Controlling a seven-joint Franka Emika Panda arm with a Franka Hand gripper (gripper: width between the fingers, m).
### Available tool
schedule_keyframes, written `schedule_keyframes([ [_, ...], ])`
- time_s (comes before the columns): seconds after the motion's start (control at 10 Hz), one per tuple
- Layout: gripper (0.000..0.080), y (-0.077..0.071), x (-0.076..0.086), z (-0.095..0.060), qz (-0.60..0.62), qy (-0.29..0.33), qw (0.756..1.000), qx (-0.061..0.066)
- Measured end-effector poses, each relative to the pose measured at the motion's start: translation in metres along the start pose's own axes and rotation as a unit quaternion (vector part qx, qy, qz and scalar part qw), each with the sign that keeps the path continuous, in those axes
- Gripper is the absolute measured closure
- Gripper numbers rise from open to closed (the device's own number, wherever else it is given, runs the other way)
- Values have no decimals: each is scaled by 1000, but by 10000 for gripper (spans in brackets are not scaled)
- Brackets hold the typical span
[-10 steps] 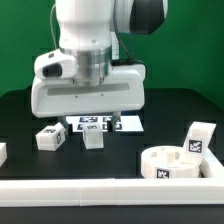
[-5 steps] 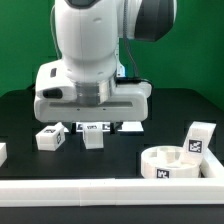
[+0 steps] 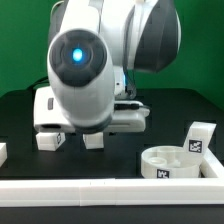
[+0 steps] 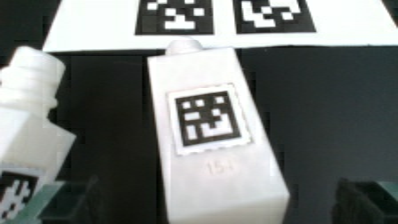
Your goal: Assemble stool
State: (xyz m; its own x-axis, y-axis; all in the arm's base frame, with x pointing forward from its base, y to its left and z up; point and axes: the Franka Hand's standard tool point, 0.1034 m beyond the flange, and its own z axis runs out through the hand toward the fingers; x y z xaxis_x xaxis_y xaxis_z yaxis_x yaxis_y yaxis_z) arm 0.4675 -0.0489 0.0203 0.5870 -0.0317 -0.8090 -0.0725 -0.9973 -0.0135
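Hand (image 4: 214, 203) spread wide, nothing in it. Its two fingertips (image 4: 50, 206) stand on either side of one stool leg (image 4: 214, 120), and as far as the wrist view shows they are clear of its flanks.

That leg lies flat on the table (image 3: 20, 110), tag face up, one end close to the marker board (image 4: 196, 20). In the exterior view it sits low centre, under the arm. A second leg (image 4: 32, 100) lies just beside it, skewed. It may be close enough to foul a finger.

Seat (image 3: 175, 162) rests at lower right of the exterior frame, with a third leg (image 3: 200, 138) near it toward the right edge.

Handling, judged:
- Hard moulded plastic: stiff, light, not fragile.
- The smooth faces could slip.
- Grip the leg across its long parallel sides, about mid-length by the tag, so it lifts level without pivoting.
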Motion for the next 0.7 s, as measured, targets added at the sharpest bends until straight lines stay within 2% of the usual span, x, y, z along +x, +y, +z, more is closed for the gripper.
schedule_keyframes([
  [0.1, 150, -1, 4, 1, -1, 6, 1000, -2],
  [0.7, 150, -1, 5, 20, -1, 3, 1000, -1],
])
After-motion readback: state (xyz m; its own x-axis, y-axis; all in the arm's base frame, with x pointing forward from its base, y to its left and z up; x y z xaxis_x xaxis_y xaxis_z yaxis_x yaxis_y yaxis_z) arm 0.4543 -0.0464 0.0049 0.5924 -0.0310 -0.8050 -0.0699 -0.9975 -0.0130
